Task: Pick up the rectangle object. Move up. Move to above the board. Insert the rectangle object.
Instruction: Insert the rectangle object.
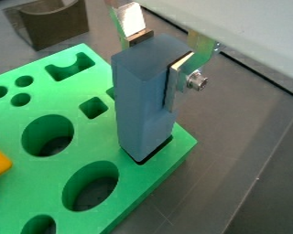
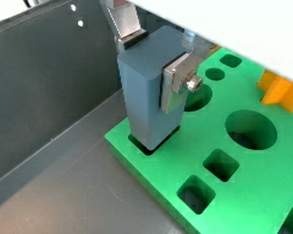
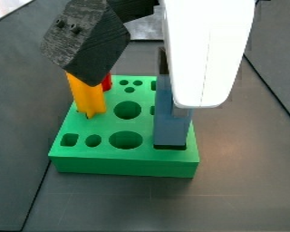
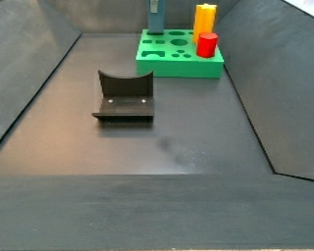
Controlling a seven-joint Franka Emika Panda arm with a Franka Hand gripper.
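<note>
The rectangle object (image 1: 143, 105) is a tall blue-grey block. It stands upright with its lower end in a hole at a corner of the green board (image 1: 63, 119). It shows in both wrist views (image 2: 149, 101) and both side views (image 3: 169, 118) (image 4: 156, 15). My gripper (image 1: 159, 57) is at the block's top, with one silver finger on each of two opposite faces, and no gap shows in either wrist view (image 2: 156, 57). It is shut on the block. The board (image 3: 123, 159) lies at the far end of the floor (image 4: 180, 59).
A yellow star post (image 3: 87, 98) (image 4: 204, 18) and a red cylinder (image 4: 207, 44) stand in the board. The fixture (image 4: 125, 96) stands mid-floor. A dark notched block (image 1: 51, 23) shows beyond the board. Dark bin walls (image 2: 51, 82) run close beside the board. A blurred dark shape (image 3: 87, 41) is near the camera.
</note>
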